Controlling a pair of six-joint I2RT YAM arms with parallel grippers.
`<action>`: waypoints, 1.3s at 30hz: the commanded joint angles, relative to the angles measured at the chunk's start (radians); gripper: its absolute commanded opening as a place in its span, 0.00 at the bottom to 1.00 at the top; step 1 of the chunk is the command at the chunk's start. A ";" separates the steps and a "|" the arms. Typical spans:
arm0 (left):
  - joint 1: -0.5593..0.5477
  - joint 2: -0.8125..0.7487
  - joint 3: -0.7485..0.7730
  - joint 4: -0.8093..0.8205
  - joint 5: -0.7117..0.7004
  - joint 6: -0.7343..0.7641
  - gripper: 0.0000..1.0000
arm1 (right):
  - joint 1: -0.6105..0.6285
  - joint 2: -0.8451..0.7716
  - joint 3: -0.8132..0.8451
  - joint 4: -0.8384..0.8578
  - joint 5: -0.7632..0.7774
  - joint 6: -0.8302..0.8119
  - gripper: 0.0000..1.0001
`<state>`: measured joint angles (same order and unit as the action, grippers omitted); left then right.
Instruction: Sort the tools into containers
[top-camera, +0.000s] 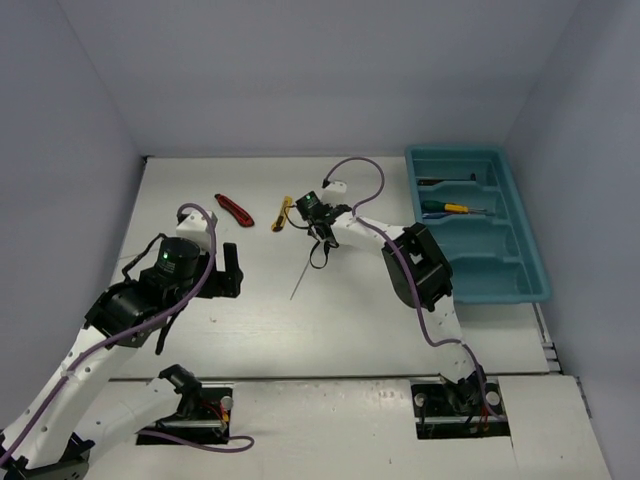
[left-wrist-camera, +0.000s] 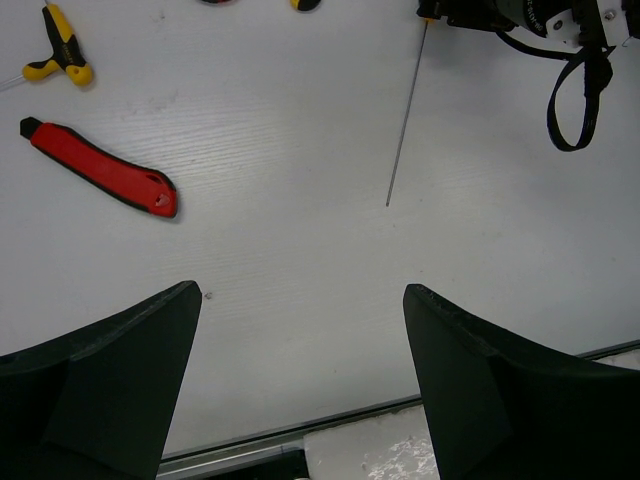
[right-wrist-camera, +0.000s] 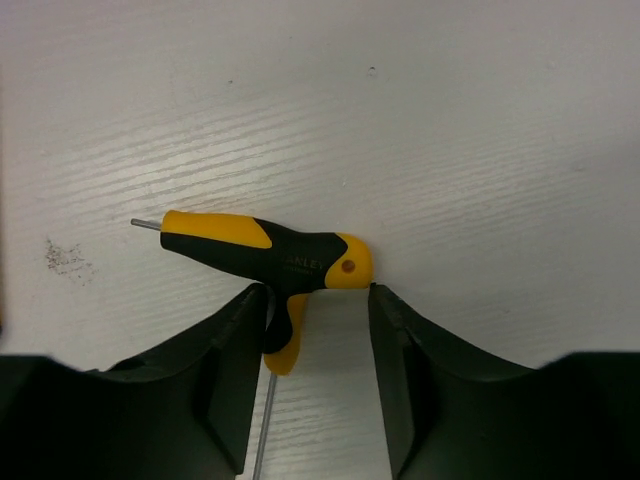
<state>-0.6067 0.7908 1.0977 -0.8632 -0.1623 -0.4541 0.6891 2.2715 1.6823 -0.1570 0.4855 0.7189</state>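
The left gripper (left-wrist-camera: 300, 292) hangs over the white tabletop (left-wrist-camera: 280, 150), its two dark fingers (left-wrist-camera: 110, 370) spread wide. A red plastic utility knife (left-wrist-camera: 100, 172) lies at left, a small yellow-and-black T-handled key (left-wrist-camera: 60, 50) beyond it, and a thin metal rod (left-wrist-camera: 405, 115) to the right.

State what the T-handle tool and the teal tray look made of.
T-handle tool: handle likely moulded plastic, yellow with matte black, perhaps rubbery, grip; shaft bare grey metal. The teal tray: probably moulded plastic, uniform colour, smooth rounded rim.
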 joint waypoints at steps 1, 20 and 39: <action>0.006 0.007 0.001 0.015 0.000 -0.018 0.80 | 0.007 -0.018 0.004 -0.012 0.024 0.036 0.32; 0.005 0.073 0.092 0.026 -0.011 0.022 0.80 | -0.263 -0.766 -0.358 -0.012 0.150 0.135 0.00; 0.005 0.105 0.097 0.069 0.038 0.021 0.80 | -0.842 -0.900 -0.676 0.014 -0.109 0.483 0.00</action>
<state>-0.6067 0.9078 1.1564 -0.8411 -0.1276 -0.4454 -0.1325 1.3554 1.0250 -0.1913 0.4052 1.0696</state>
